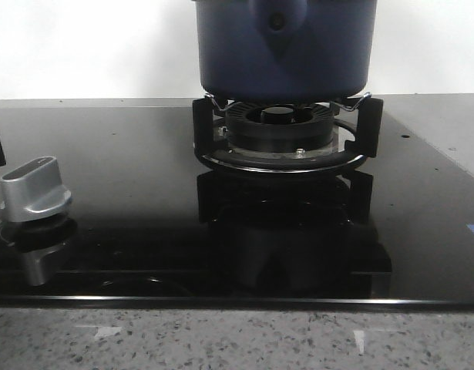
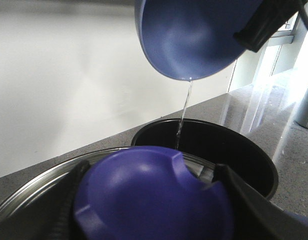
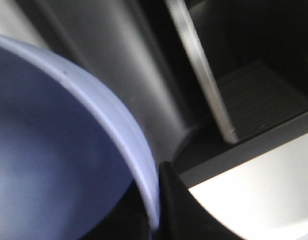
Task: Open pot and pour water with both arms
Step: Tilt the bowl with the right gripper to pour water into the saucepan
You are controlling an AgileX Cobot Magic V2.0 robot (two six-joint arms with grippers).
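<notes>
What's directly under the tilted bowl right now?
In the left wrist view, a thin water stream falls from the bowl into the open pot below. The pot's interior is dark, so the water level can't be seen. The lid, held in front, covers its near rim.

Even indoor light; the black hob (image 1: 129, 193) mirrors the burner (image 1: 281, 127). Window glare in the left wrist view; the right wrist view is blurred.

Little of the robot shows. Left wrist view: left gripper (image 2: 148, 210) has matte black fingers (image 2: 244, 200), broad and wedge-shaped, edges blurred by closeness. Above it, the right gripper's black finger (image 2: 264, 25) is blocky with a squared tip. Right wrist view: two dark pointed fingertips (image 3: 176, 200), smooth, no markings visible. No cables or screws discernible.
</notes>
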